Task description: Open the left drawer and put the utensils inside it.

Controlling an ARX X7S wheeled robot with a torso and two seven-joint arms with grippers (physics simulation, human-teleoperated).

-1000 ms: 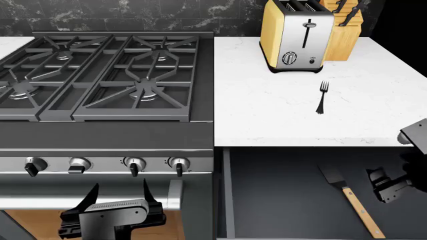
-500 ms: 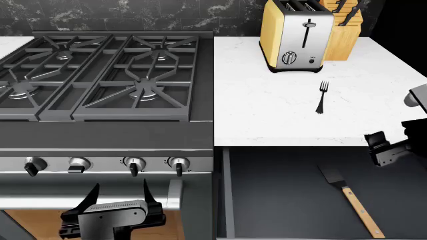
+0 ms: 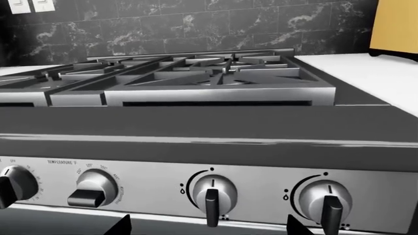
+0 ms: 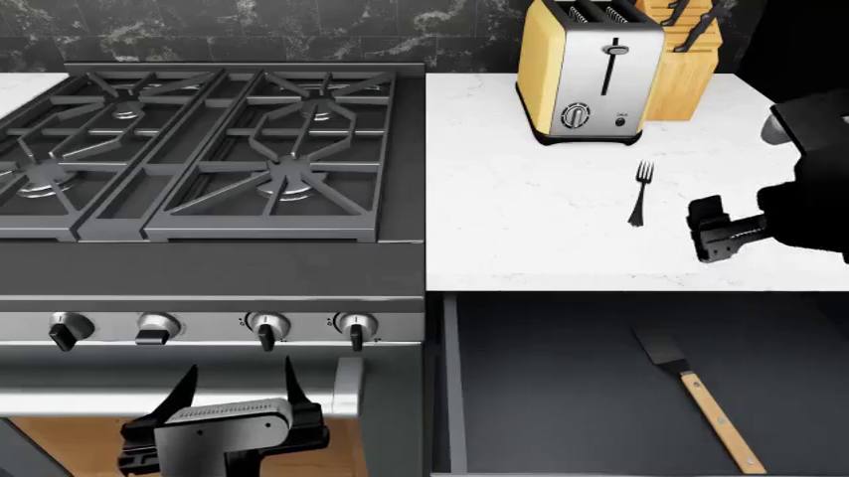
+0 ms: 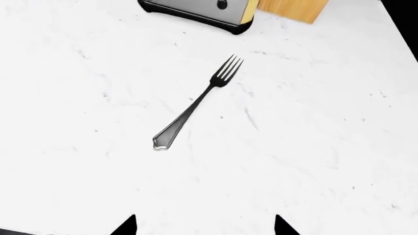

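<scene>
Your right gripper (image 4: 713, 237) hangs above the white tabletop (image 4: 531, 219) at the right of the head frame, just right of the fork (image 4: 641, 193), with its jaws spread apart and nothing between them. In the right wrist view the two fingertips (image 5: 124, 226) show at the bottom edge, wide apart, and the fork (image 5: 195, 105) lies flat on the marble in the middle of the frame, tines toward the toaster (image 5: 196, 11). The left drawer (image 4: 558, 397) stands pulled out in the lower right of the head frame, below the tabletop's front edge. The spatula (image 4: 699, 398) lies inside it, on the dark floor, blade toward the tabletop and wooden handle toward the lower right corner. Your left gripper (image 4: 239, 393) sits at the lower left of the head frame, in front of the stove's knobs (image 4: 265, 329), jaws apart and empty.
</scene>
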